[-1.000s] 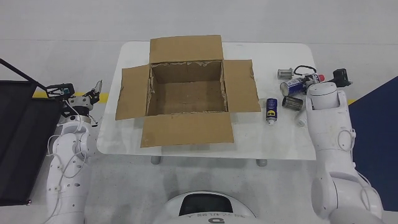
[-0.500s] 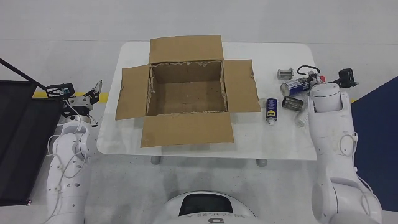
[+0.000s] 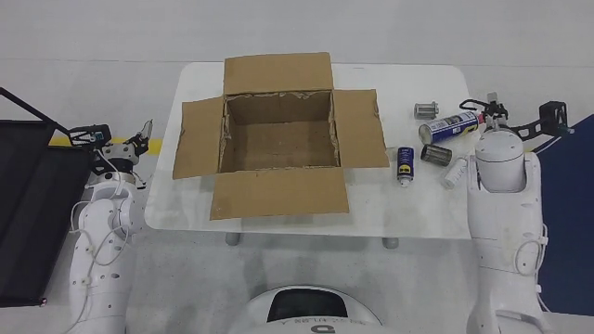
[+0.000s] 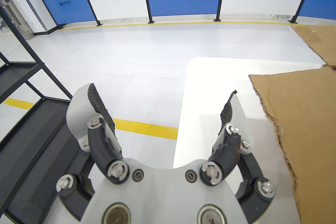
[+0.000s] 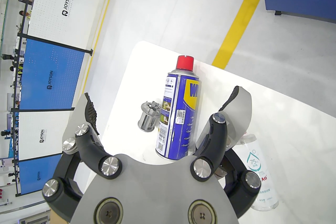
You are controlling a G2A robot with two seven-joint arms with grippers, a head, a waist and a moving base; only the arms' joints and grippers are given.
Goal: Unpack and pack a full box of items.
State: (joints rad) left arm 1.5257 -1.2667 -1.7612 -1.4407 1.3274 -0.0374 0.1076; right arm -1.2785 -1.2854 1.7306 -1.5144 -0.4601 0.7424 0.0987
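Well, the box (image 3: 278, 130) sits in the middle of the table (image 3: 408, 204), flaps out, nothing inside. The can (image 3: 448, 127), bottle (image 3: 455, 173) and other pieces lie to its right. Over the last second my right arm (image 3: 501, 158) has swung outward toward the table's right edge, uncovering them. The right gripper (image 5: 163, 99) is spread wide and empty near the can, so I judge unpacking done and packing not yet begun. The left gripper (image 4: 162, 89) hangs wide, empty, off the left edge. The top view gives me the box's bare floor. The right wrist view adds a filter (image 5: 148, 117) just beside the can.
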